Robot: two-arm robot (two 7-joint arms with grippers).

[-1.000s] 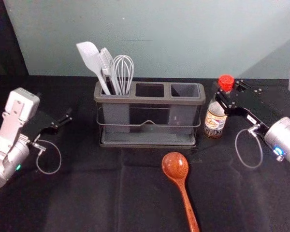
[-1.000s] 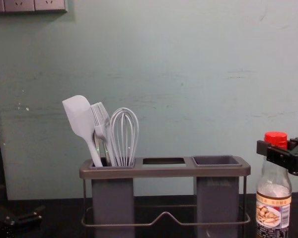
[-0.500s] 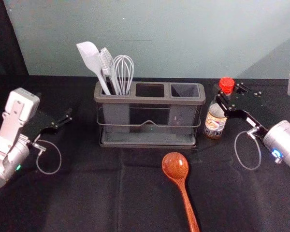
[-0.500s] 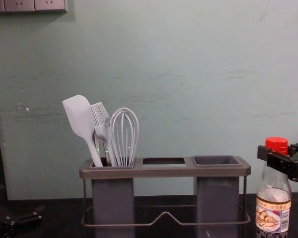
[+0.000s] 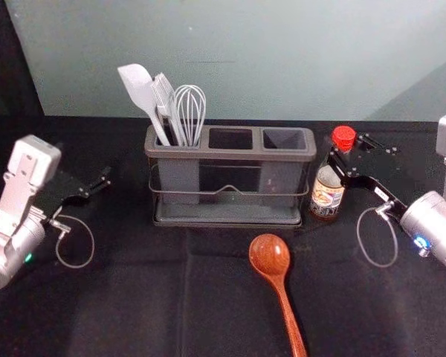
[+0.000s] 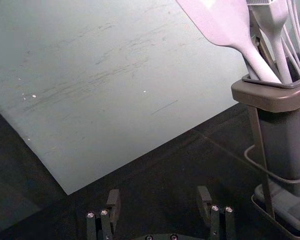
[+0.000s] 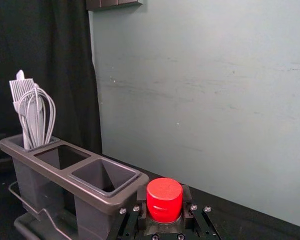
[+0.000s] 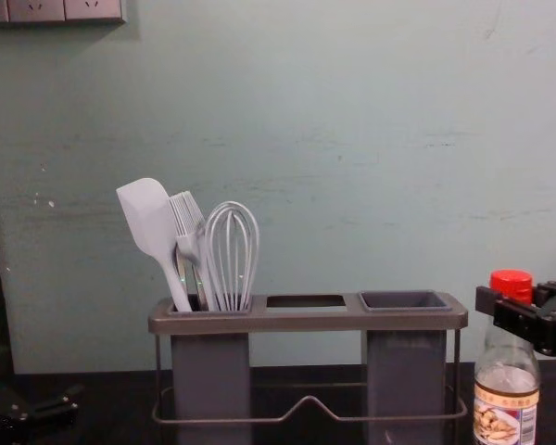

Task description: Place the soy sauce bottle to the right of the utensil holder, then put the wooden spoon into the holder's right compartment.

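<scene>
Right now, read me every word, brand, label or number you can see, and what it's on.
No text here is readable.
Label with an orange band, on the red-capped glass soy sauce bottle: printed lettering, too small to read.
Small white marking on the black metal right gripper, which is at the bottle's neck: too small to read.

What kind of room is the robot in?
Maybe a test room made up like a kitchen: there's a holder with a whisk, a wooden spoon and a sauce bottle.
</scene>
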